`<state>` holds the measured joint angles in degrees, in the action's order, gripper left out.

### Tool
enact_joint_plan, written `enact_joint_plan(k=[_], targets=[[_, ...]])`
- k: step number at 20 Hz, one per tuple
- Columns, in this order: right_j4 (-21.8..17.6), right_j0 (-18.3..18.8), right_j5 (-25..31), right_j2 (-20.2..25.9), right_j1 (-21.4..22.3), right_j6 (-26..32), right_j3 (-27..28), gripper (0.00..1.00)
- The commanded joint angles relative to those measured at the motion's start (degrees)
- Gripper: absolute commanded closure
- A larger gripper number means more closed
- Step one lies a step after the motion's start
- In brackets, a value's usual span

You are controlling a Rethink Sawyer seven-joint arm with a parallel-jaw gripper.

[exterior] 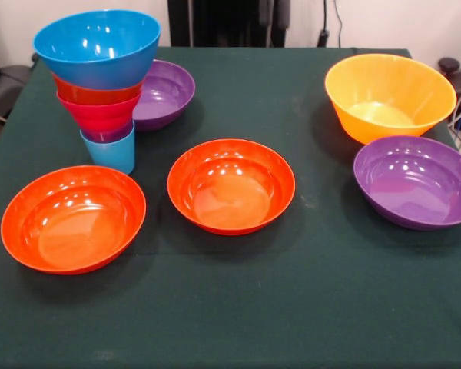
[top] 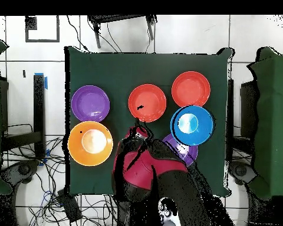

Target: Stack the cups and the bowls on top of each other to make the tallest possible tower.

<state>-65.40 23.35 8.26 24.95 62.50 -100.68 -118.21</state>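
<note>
A dark green cloth-covered counter (exterior: 238,307) stands on a pale tiled floor (top: 191,32) strewn with cables (top: 52,194). The tower of nested glossy plastic cups and bowls (exterior: 100,84) stands toward one side, a wide purple plastic bowl (exterior: 165,92) touching behind. The red and black arm (top: 147,168) reaches over the counter; whether its jaws are released or clenched cannot be told.

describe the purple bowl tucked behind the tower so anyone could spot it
Find the tower on the green table, topped by a blue bowl. The purple bowl sits right behind it, partly hidden. The other purple bowl stands in the open beside the yellow-orange bowl.
</note>
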Motion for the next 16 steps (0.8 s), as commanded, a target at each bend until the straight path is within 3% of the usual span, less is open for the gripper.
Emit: enact_joint_plan(k=[1, 8, 13, 16], targets=[[-4.47, -6.53, 1.95, -9.69, -12.27, -12.44, 10.58, 0.00], [-1.72, -4.36, 1.37, -7.90, -13.13, -6.82, 11.25, 0.00], [-2.97, -7.73, -0.92, -11.51, -15.67, -9.10, 13.65, 0.00], [-4.01, -10.87, -2.75, -15.15, -19.31, -10.84, 17.26, 0.00]])
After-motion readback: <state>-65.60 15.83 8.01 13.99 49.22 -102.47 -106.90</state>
